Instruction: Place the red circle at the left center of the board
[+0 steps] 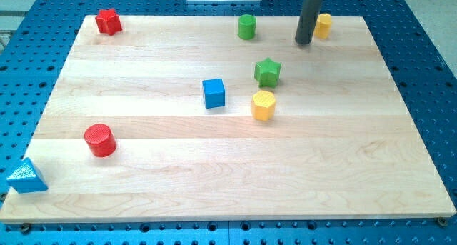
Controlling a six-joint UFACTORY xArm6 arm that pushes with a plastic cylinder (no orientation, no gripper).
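The red circle (100, 140) is a short red cylinder standing on the wooden board (228, 181) near the view's left edge, a little below mid-height. My tip (303, 41) is at the view's top right, far from the red circle. It stands just left of a yellow block (323, 25), close to it; I cannot tell whether they touch.
A red star-like block (108, 21) sits at the top left corner. A green cylinder (247, 27) is at top centre. A green star (268, 72), a blue cube (213, 93) and a yellow hexagon block (263, 105) cluster mid-board. A blue triangle (26, 177) sits near the bottom left corner.
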